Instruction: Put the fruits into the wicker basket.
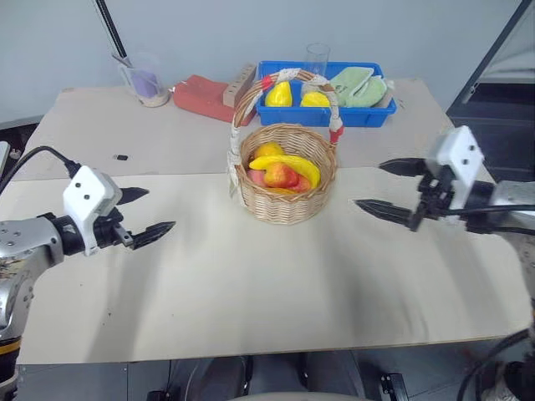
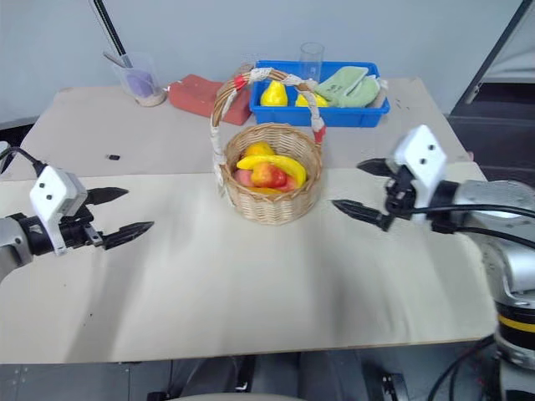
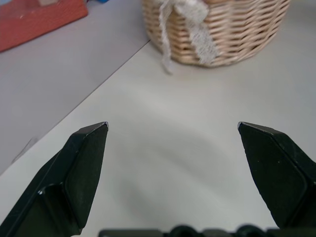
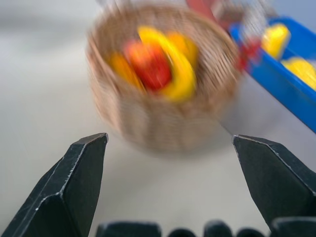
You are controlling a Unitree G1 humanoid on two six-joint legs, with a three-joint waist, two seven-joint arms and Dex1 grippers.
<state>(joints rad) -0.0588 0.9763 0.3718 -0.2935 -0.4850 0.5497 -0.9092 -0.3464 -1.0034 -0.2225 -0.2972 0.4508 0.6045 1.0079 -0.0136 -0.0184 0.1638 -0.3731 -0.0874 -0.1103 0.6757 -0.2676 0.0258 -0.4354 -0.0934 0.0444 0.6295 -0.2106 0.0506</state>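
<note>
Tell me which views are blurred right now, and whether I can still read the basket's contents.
Right wrist view: wicker basket smeared by motion blur. Left wrist view: sharp on the basket wall. Head views: crisp, banana and red-and-yellow fruit plainly inside, soft shadows, no glare.

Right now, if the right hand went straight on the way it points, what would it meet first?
Most likely the wicker basket: the open right hand aims across the table at its side wall, with only bare tabletop between. Depth is unclear, so it may reach the table just short of it.
</note>
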